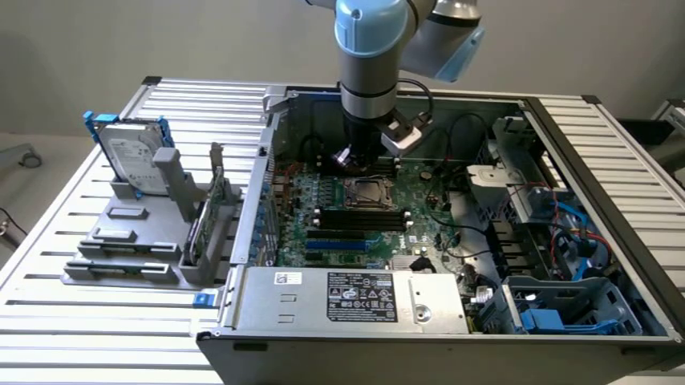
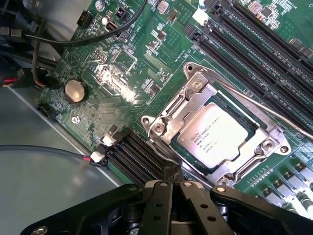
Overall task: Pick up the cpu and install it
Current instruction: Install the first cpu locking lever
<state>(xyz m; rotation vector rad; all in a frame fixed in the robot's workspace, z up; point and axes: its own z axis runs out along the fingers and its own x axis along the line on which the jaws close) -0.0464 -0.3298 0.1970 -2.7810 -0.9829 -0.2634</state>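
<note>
Your cpu (image 2: 212, 137) lies flat in the socket (image 2: 161, 128) at mid-board. Its pale metal lid carries small dark print too fine to read. A silvery steel frame rims it. Long black slots (image 2: 244, 54) run along two opposite sides. The gripper (image 2: 171, 174) hovers just off the socket's corner, fingers pressed together, holding nothing.
</note>
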